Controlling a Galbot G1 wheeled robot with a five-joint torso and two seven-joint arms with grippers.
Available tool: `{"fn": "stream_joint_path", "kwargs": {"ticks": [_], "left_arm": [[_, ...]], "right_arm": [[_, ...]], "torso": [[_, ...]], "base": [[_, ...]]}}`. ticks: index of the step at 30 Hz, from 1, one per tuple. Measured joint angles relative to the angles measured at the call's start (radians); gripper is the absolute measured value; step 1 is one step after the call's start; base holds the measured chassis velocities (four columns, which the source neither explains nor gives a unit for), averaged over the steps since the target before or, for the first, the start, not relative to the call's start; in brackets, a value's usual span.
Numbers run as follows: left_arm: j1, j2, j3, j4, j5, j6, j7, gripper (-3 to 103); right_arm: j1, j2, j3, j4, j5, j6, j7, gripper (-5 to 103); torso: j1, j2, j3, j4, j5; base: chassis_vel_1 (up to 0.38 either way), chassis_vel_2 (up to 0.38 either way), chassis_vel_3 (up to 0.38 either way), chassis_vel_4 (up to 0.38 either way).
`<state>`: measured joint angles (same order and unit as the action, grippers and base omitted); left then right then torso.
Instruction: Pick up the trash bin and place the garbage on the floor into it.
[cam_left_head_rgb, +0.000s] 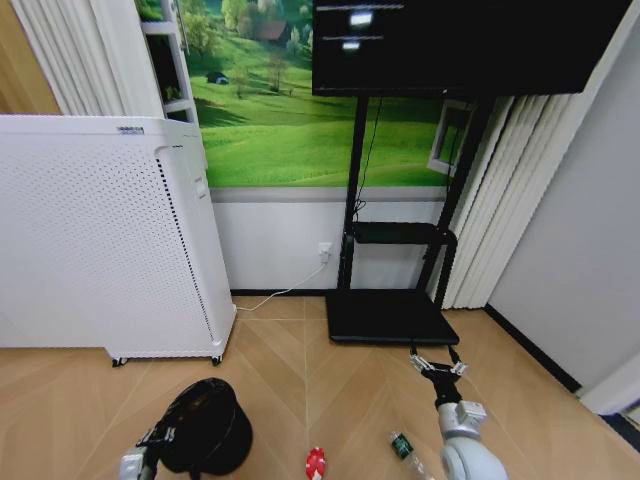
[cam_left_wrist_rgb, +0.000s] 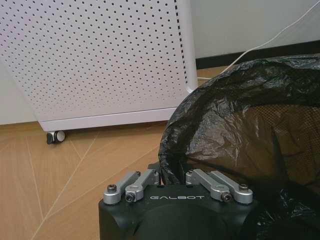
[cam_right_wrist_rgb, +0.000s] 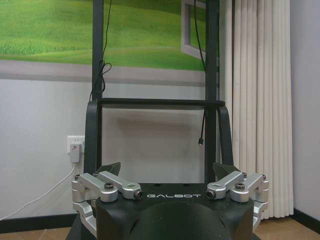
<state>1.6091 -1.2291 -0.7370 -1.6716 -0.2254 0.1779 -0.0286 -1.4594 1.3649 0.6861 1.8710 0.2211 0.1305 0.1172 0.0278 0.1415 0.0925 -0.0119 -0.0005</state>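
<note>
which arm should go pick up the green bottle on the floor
Right. The right gripper is open and empty, with the green bottle on its side; the left gripper is shut on the trash bin.

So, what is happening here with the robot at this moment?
The left tool is closed on the rim of the black mesh trash bin, which sits at the robot's left near the white perforated appliance. The right tool is open and empty, raised in front of the black TV stand. On the wooden floor, a red-and-white crushed piece and a small green bottle are not yet collected.
</note>
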Motion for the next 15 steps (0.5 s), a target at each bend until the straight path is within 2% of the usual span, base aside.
{"fn": "stream_joint_path", "kwargs": {"ticks": [6,14,15], "left_arm": [[0.001,-0.008,0.004,0.000,0.014,-0.008,-0.004,18],[0.005,-0.016,0.003,-0.048,0.023,-0.011,-0.020,18],[0.008,-0.014,-0.003,-0.090,0.022,-0.011,-0.030,11]], "right_arm": [[0.002,-0.002,0.000,-0.001,0.000,0.000,0.000,100],[0.002,-0.002,0.001,-0.004,-0.003,0.003,0.002,100],[0.002,-0.002,0.001,-0.006,-0.006,0.003,0.004,100]], "torso": [[0.000,0.000,0.000,0.0005,0.0008],[0.000,0.000,0.000,0.0002,-0.0011],[0.000,0.000,0.000,0.0001,-0.0002]], "base": [[0.000,0.000,0.000,0.000],[0.000,0.000,0.000,0.000],[0.000,0.000,0.000,0.000]]}}
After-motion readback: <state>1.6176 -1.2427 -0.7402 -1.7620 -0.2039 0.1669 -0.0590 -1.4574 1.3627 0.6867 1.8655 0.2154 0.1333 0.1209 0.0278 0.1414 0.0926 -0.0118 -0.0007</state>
